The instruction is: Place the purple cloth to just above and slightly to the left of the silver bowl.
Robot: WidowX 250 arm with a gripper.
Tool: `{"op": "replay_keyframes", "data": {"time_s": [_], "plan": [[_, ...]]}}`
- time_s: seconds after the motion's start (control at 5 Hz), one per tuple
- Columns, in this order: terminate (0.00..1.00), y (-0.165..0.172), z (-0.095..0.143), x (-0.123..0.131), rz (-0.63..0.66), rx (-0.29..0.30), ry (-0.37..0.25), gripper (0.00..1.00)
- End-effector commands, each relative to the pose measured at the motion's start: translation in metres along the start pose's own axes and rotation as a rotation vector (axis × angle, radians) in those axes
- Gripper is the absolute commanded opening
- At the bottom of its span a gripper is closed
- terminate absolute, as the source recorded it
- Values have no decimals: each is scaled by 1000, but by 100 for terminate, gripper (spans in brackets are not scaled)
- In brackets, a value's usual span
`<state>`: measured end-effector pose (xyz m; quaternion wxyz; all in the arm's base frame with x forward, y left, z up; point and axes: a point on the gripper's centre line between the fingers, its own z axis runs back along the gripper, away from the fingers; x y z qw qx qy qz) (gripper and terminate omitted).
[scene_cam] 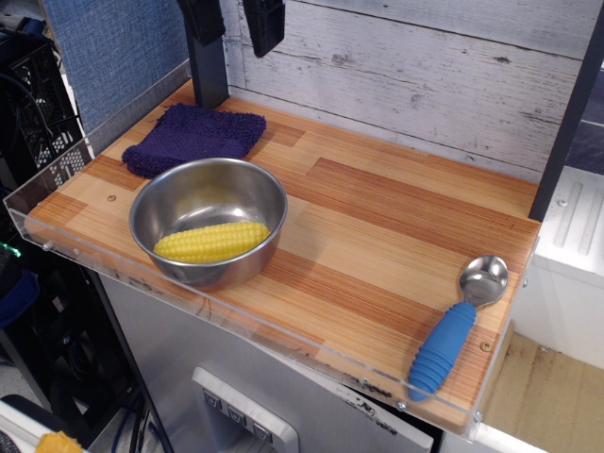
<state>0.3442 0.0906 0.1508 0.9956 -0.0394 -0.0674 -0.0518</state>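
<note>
At the back left corner of the table, the cloth lies flat, just behind the bowl and a little to its left; its near edge meets or slips behind the bowl's far rim. The cloth's far side runs close to the plank wall and a dark post that stands at the back edge. The gripper hangs high above the cloth at the top of the frame, its two dark fingers spread apart with nothing between them, well clear of everything below.

The bowl sits near the front left edge, close to the clear lip that borders the table. One corn cob rests inside it. To the right of the bowl the wood is bare across the whole middle, out to a spoon with a blue handle lying by the front right corner.

Count: one cloth, one bowl, one cob, one spoon.
</note>
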Motion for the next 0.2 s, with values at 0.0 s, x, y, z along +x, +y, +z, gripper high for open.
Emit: {"op": "replay_keyframes", "data": {"time_s": [0.0], "plan": [[100, 8, 24, -9, -123, -34, 130, 100]]}}
